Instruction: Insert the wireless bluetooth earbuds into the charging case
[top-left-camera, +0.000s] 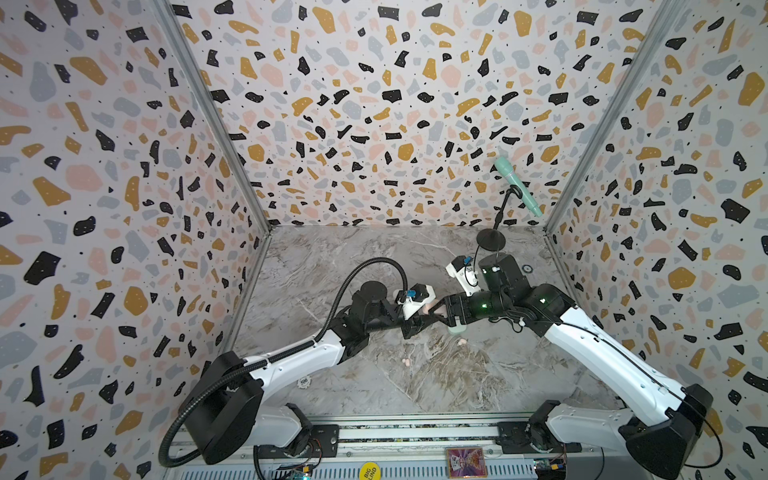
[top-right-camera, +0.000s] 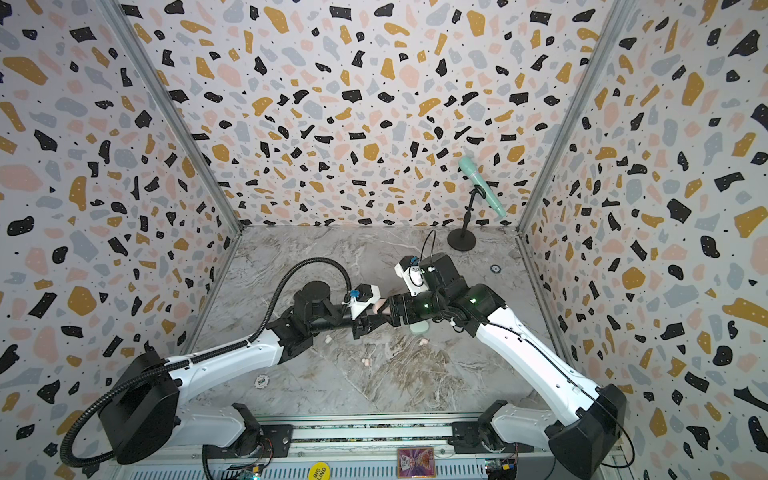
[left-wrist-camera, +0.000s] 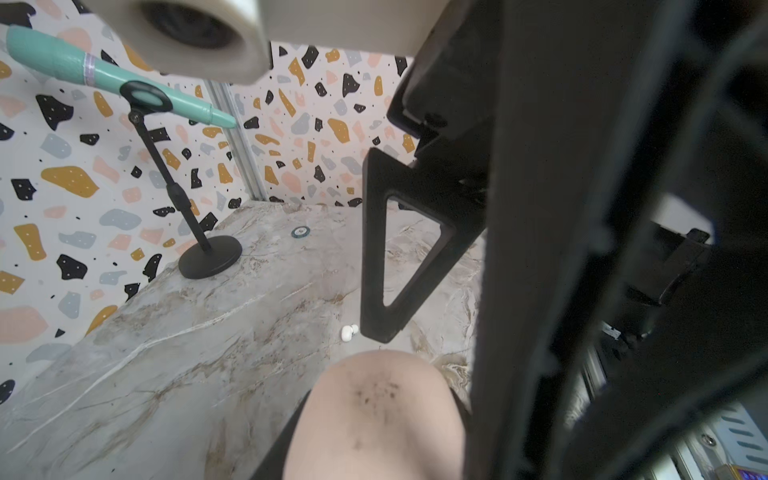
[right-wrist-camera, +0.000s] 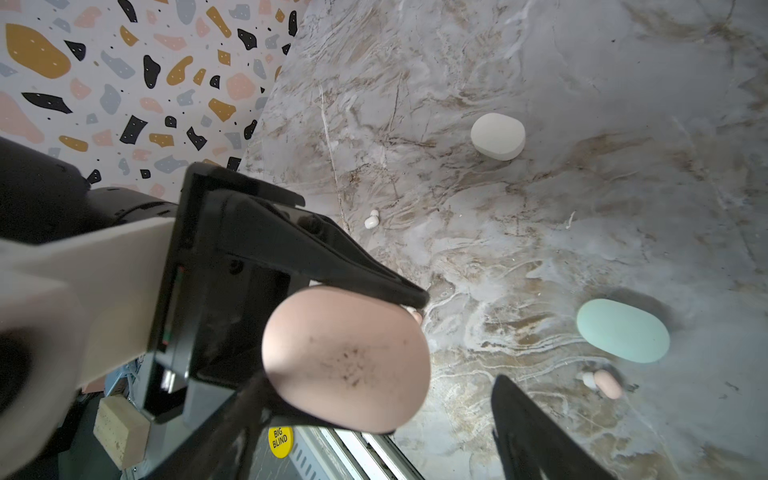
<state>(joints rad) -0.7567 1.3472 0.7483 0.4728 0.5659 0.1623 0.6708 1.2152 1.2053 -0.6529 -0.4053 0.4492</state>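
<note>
Left tool pinching pale pink pebble-shaped plastic case over marble table, prob. steadying it for right tool, spread beside it. Tiny pink bean-shaped plastic earbud lies on table nr mint oval case.

Three pebble-like cases show: the mint case, a pink case near it and a white case well apart from it. Three earbuds can be counted, two pink and one white: the nearer pink earbud lies just beside the mint case, the farther pink earbud some way from it, and the white earbud well apart from it. There are also two poker chips, a pale chip and a dark chip, both far from the mint case, plus one microphone on its stand, one yellow button and one card.
</note>
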